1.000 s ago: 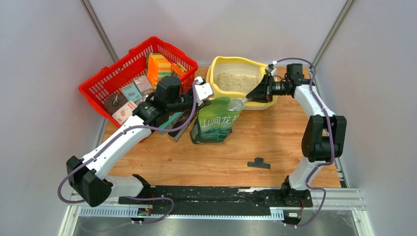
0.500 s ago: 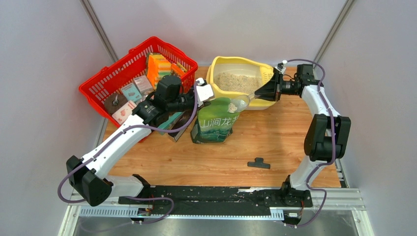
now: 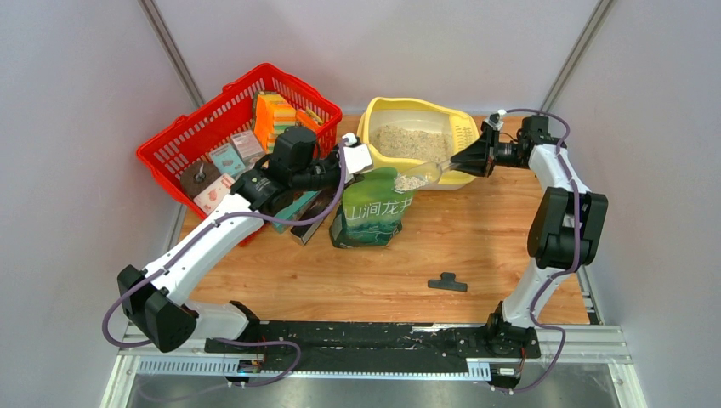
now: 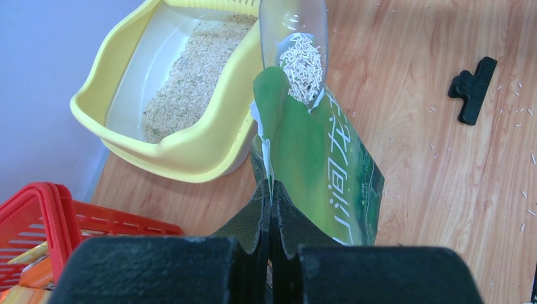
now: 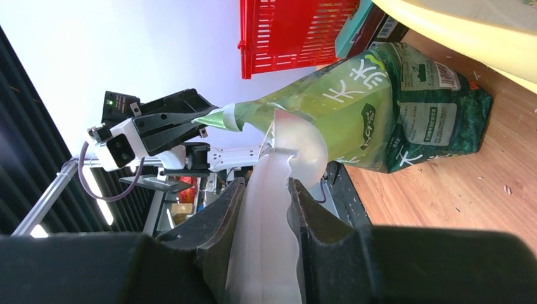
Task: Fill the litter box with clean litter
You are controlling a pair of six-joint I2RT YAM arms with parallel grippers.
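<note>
Clear plastic scoop (image 3: 417,178), loaded with clean litter (image 4: 303,60), is pinched by its handle in the right gripper (image 5: 265,190), long axis running left over the green bag (image 3: 374,212). The litter box (image 3: 414,102), part-filled, lies just beyond, on the far side. The right arm is folded, wrist levelled leftward. The bag's lip is clamped by the left gripper (image 4: 269,215).

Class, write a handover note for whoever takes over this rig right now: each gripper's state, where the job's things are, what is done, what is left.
Left gripper: shut on the top edge of the green bag, holding it upright.
Right gripper: shut on the handle of the clear scoop, which carries litter at the bag's mouth.
Litter box: just behind the bag; a layer of litter covers part of its basin.
Left: tip this scoopful into the box, then probably scoop more.
</note>
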